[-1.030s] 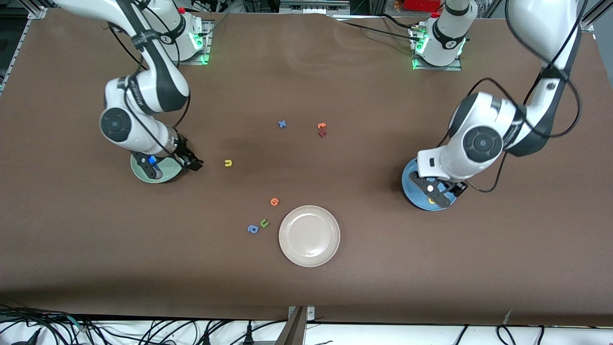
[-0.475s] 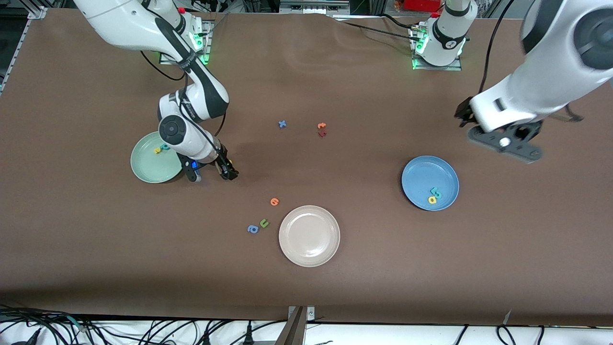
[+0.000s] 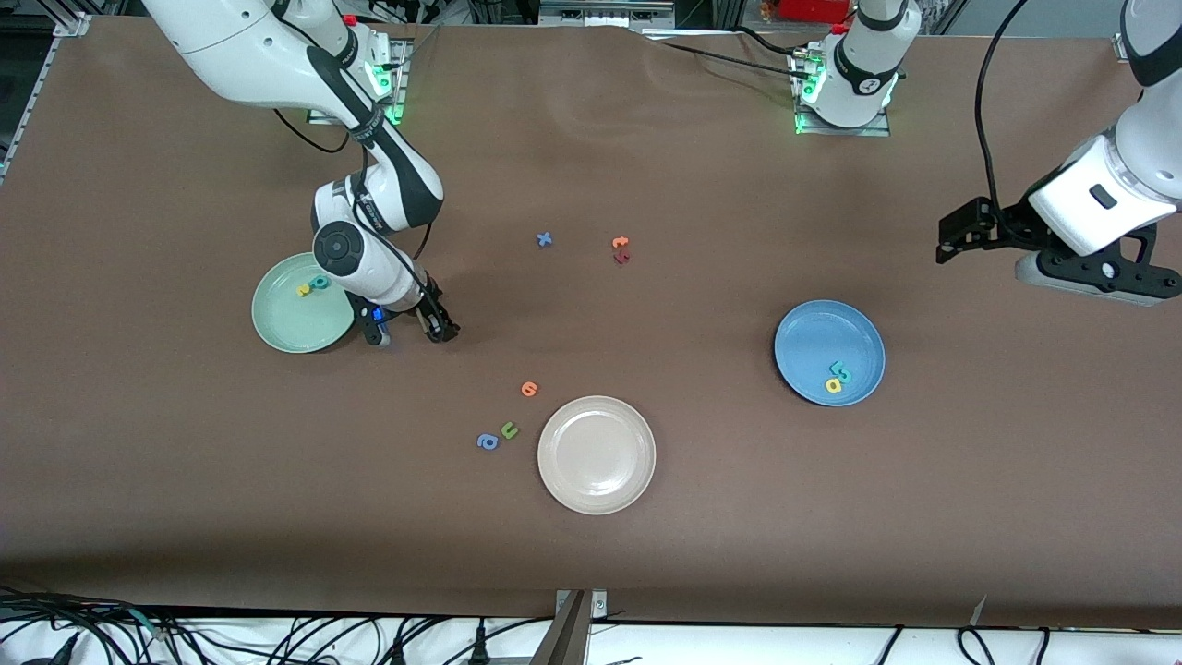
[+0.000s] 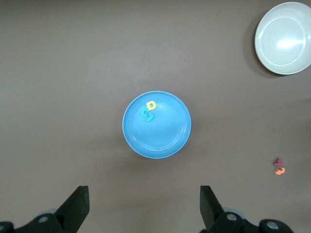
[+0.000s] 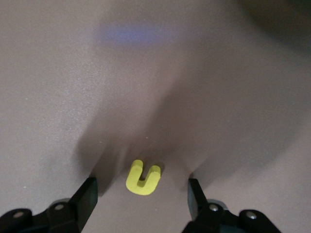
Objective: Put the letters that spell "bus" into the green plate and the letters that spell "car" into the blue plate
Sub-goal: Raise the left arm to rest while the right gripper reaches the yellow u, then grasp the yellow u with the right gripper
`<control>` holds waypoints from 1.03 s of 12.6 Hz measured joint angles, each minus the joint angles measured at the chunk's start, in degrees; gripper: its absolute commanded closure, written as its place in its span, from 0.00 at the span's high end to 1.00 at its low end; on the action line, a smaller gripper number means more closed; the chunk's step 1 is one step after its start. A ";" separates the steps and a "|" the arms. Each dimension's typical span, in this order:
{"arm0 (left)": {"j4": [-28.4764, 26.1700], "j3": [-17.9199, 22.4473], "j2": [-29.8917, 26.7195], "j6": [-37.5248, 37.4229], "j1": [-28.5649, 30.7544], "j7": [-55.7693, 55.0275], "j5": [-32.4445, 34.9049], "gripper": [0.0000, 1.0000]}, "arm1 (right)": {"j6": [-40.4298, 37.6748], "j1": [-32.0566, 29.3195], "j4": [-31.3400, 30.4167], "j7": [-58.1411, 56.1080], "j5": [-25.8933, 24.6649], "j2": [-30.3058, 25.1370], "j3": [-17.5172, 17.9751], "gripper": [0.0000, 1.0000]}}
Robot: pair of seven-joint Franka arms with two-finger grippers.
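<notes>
- right gripper (image 5: 141,194): low over the table just beside the green plate (image 3: 286,332), fingers apart with gaps on either side of the yellow u (image 5: 143,177), which lies flat on the table; nothing gripped yet.
- left gripper (image 3: 1062,254): wide open, empty, waiting high toward the left arm's end of the table, near the blue plate (image 3: 813,342).
- green plate holds two letters (image 3: 312,285); blue plate holds its letters (image 3: 838,376).
- risk: the u is thin foam; an off-centre close could flip it or push it aside.
- risk: a weak pinch could drop it short of the rim.

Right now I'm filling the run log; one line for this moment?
right gripper: open, straddling yellow u | left gripper: open, waiting above table | green plate: two letters
</notes>
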 measured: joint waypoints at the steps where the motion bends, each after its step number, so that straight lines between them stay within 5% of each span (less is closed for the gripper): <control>1: -2.39 0.47 -1.50 0.96 -0.53 -2.73 0.00 1.00 | 0.13 0.00 -0.01 0.00 -0.14 -0.14 -0.01 0.73; 8: -5.35 -1.53 -5.20 2.15 1.37 -6.07 0.69 1.00 | 0.07 -0.07 -0.62 -0.04 -2.22 -0.70 -0.56 0.53; 13: -5.48 -2.11 -6.20 -1.86 0.27 -5.78 3.64 1.00 | -0.02 -0.08 -0.96 -0.08 -2.33 -1.13 -0.71 0.12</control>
